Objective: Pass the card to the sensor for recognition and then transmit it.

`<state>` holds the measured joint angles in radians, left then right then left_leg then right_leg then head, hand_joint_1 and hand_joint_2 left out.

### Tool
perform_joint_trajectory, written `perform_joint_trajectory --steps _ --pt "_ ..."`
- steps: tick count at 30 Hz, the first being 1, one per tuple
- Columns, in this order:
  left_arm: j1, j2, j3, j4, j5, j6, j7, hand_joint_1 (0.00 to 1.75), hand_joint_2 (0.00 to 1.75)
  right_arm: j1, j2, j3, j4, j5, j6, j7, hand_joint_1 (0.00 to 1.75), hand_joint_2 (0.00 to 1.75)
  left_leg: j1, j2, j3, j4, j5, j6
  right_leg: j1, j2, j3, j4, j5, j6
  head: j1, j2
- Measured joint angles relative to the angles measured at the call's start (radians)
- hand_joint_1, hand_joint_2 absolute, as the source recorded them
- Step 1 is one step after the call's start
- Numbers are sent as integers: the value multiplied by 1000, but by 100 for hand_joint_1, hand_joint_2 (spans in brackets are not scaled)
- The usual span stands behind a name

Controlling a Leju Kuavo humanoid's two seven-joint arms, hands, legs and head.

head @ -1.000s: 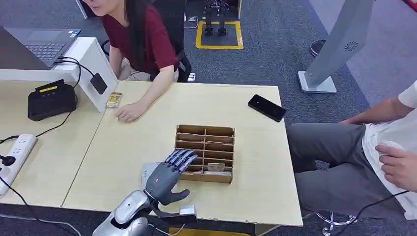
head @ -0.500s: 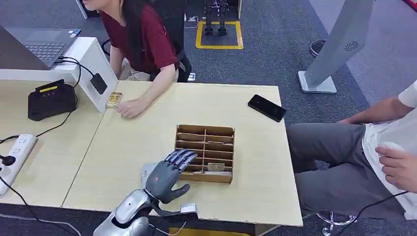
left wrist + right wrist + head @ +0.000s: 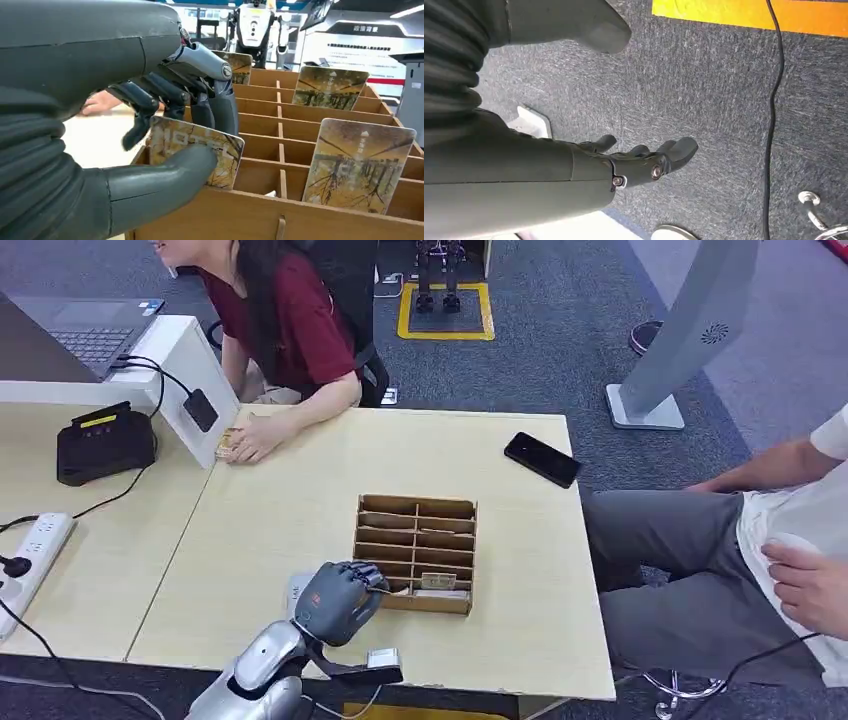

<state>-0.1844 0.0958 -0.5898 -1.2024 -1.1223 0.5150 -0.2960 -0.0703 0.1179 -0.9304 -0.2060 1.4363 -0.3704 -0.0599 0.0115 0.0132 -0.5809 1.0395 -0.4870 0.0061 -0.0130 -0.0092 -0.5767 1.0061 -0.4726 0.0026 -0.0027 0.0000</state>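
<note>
Cardboard rack (image 3: 415,552) near me; my left hand (image 3: 335,600) pinches a glossy card (image 3: 200,155); right hand (image 3: 634,165) hangs loosely spread.

Printed across the card (image 3: 200,150) pinched in the left hand (image 3: 150,125), in pale capitals: "HOTEL", partly covered by the thumb. On a white wall board (image 3: 350,42) far behind the wooden card rack (image 3: 280,150), Chinese characters, too small to make out. Nothing else legible.

The silver left arm's dark grey left hand (image 3: 338,602) reaches toward two o'clock, fingers (image 3: 150,100) curled, pinching; right hand (image 3: 624,165) hangs, fingers apart.
</note>
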Motion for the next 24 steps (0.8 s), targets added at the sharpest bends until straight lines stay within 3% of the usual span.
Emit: perform_joint_trajectory --steps 15,19,24 --pt "-3 1 0 6 -2 9 0 175 175 0 0 0 0 -2 -8 -24 0 175 0 0 0 0 0 0 0 0 0 0 0 0 0 0" --pt "-6 4 19 7 130 -18 -47 175 175 0 0 0 0 -2 -8 -25 0 175 0 0 0 0 0 0 0 0 0 0 0 0 0 0" --pt "-14 13 36 4 183 -47 -66 175 175 0 0 0 0 -2 -8 -25 0 175 0 0 0 0 0 0 0 0 0 0 0 0 0 0"
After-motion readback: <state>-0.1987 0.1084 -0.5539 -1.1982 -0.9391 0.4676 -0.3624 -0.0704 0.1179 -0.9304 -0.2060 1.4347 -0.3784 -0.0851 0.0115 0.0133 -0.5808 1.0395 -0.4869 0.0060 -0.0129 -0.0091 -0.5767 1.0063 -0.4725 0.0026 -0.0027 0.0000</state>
